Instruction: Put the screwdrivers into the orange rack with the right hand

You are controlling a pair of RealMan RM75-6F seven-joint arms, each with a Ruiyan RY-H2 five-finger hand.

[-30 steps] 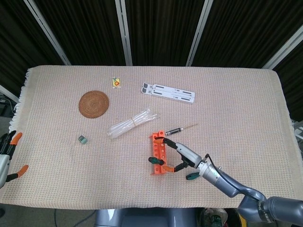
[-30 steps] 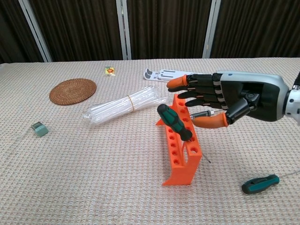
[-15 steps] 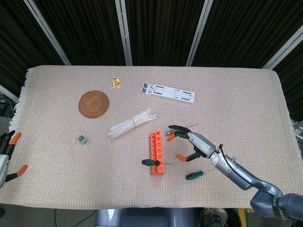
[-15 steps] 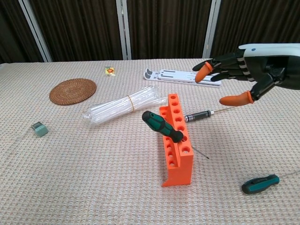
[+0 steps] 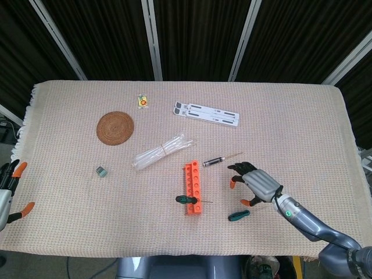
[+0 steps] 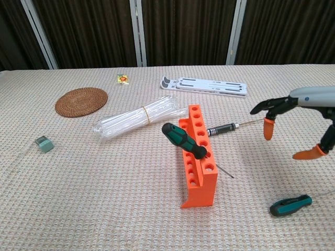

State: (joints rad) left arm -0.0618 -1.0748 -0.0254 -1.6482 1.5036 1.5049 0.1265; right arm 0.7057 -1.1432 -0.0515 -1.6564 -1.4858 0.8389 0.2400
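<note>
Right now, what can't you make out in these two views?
- Left hand: head view shows only its fingers and part of its wrist at the left edge; the frame cuts off the rest.
- Right hand: chest view's right edge cuts off the palm and wrist.
- Yellow packet: print too small to read in either view.
- Rack holes: the green-handled screwdriver hides which hole it sits in.
- Small green block: too small to identify.

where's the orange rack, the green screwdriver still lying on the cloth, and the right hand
orange rack (image 6: 200, 182): chest view, on its near end wall.
green screwdriver on the cloth (image 6: 289, 205): chest view, middle of its handle.
right hand (image 5: 258, 184): head view, on the back of the hand.
</note>
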